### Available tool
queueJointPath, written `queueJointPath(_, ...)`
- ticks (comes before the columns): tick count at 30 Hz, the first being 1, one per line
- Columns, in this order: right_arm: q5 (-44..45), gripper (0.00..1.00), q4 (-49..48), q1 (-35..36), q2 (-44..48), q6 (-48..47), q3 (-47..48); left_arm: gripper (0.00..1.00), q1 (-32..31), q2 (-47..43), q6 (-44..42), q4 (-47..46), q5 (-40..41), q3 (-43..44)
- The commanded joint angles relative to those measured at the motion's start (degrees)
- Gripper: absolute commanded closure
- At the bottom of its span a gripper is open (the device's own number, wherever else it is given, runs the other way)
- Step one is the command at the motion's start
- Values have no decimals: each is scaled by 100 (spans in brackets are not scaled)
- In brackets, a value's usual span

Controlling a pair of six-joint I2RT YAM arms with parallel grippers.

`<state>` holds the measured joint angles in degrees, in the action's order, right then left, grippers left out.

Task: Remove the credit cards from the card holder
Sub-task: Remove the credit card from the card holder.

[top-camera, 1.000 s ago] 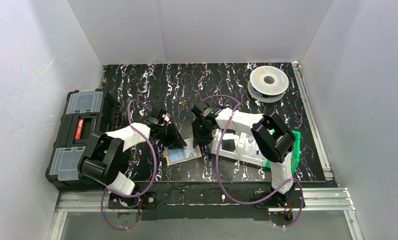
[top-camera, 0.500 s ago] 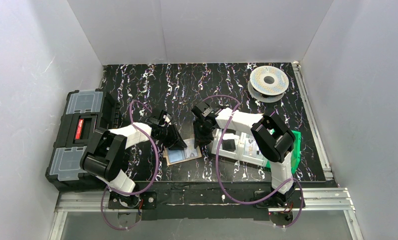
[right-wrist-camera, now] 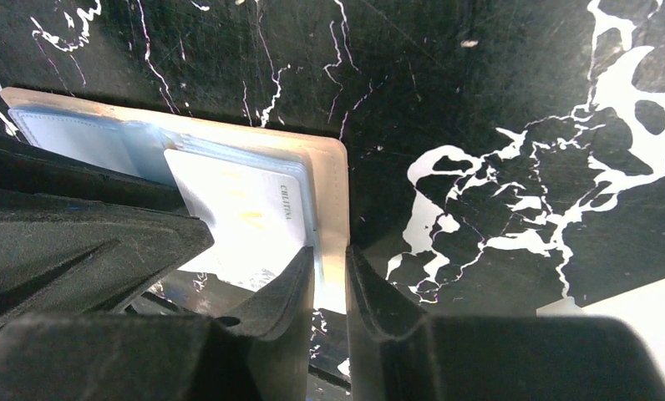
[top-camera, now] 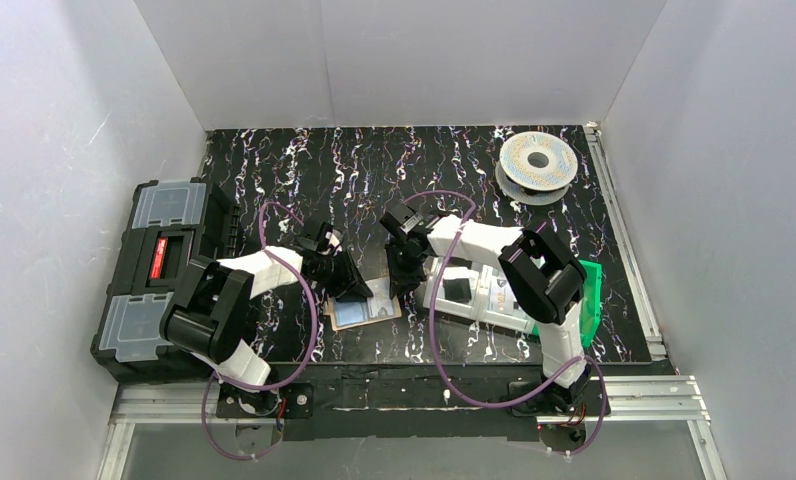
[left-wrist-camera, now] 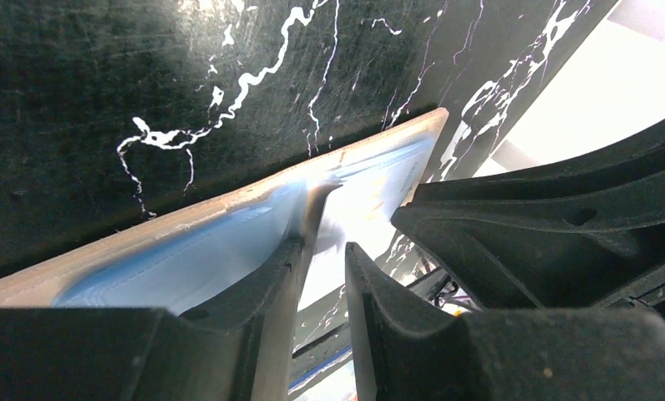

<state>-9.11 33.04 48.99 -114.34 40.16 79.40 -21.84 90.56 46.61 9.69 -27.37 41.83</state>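
Left arm [top-camera: 261,270], right arm [top-camera: 479,240], jaws pinched.

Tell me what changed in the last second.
The right gripper edged slightly left, jaws nearly shut over the card holder at its right edge, and the holder slid a little left. The left gripper stays pressed on the holder; the credit cards remain in it.

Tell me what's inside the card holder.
A pale printed credit card lies in the open card holder, next to a bluish sleeve. The right gripper covers the card's near edge, and anything underneath the card is hidden.
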Motion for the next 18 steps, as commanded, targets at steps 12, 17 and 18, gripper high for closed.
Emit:
queueJointPath(12, 65, 69, 397, 295, -588, -166, 402, 80, -13, 99, 234, -583, -495, -344)
queueJointPath(17, 58, 76, 413, 295, -646, -159, 419, 82, -13, 41, 375, -869, -782, -389)
queueJointPath(18, 64, 78, 433, 295, -657, -153, 455, 82, -13, 33, 396, -919, -857, -402)
